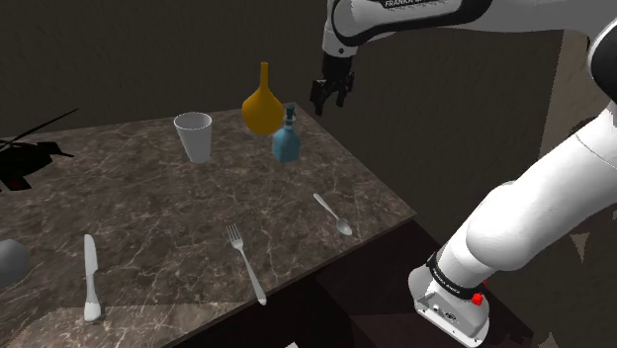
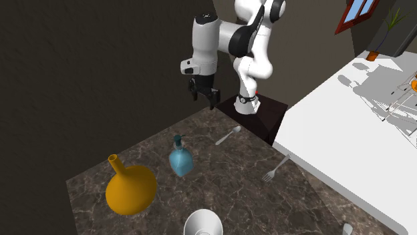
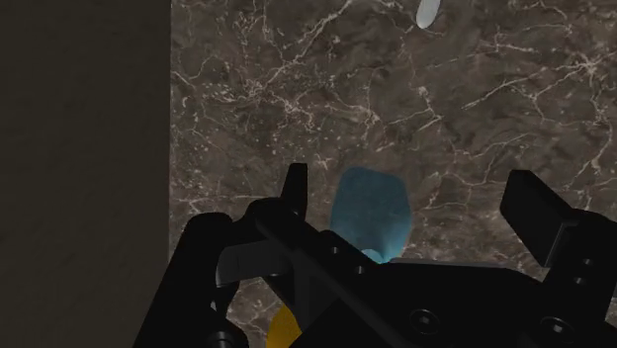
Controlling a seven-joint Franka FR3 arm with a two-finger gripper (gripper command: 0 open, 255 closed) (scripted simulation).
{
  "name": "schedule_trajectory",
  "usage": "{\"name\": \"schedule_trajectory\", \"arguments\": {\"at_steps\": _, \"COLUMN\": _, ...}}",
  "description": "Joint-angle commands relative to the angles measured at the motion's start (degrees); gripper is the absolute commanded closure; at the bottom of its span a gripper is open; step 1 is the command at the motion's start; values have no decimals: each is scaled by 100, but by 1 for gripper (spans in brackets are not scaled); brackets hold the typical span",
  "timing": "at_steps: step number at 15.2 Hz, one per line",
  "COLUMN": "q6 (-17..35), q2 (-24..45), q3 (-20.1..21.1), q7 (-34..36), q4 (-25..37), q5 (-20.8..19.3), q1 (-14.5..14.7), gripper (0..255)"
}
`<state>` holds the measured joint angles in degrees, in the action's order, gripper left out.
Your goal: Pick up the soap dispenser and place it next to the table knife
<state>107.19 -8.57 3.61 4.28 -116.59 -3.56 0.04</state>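
Black fingers (image 3: 539,213) of the claw (image 3: 408,183) stood apart and clasped nothing; the claw was open and hung high over the tabletop (image 1: 148,198). Below it, framed between the two fingers, stood the blue soap dispenser (image 3: 371,213), upright and untouched. Near the dispenser sat an orange long-necked vase (image 1: 263,109). It was close enough that, by my reckoning, a finger coming down on that side might have struck its belly and rolled it, or shoved the dispenser over. The dispenser's slim pump top looked a poor hold. A closing too high could have slipped off it, and the rounded body might have squirted out of a loose squeeze. Farther from the claw stood a white cup (image 1: 194,135), and a spoon (image 1: 333,213) and a fork (image 1: 246,262) lay flat. Farthest from the claw lay the table knife (image 1: 91,277), close to a tabletop edge. A low carry could have clipped the cup, and a careless set-down might have landed on the blade or tipped the dispenser off the edge.
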Motion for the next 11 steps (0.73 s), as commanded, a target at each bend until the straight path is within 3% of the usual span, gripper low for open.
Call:
{"name": "schedule_trajectory", "arguments": {"at_steps": 1, "q6": 68, "q2": 461, "q3": 7, "q7": -11, "q4": 387, "q5": -85, "q1": -9, "gripper": 0}}
{"name": "schedule_trajectory", "arguments": {"at_steps": 11, "q6": -156, "q2": 2872, "q3": 25, "q7": -9, "q4": 2969, "q5": -498, "q1": 95, "gripper": 0}}
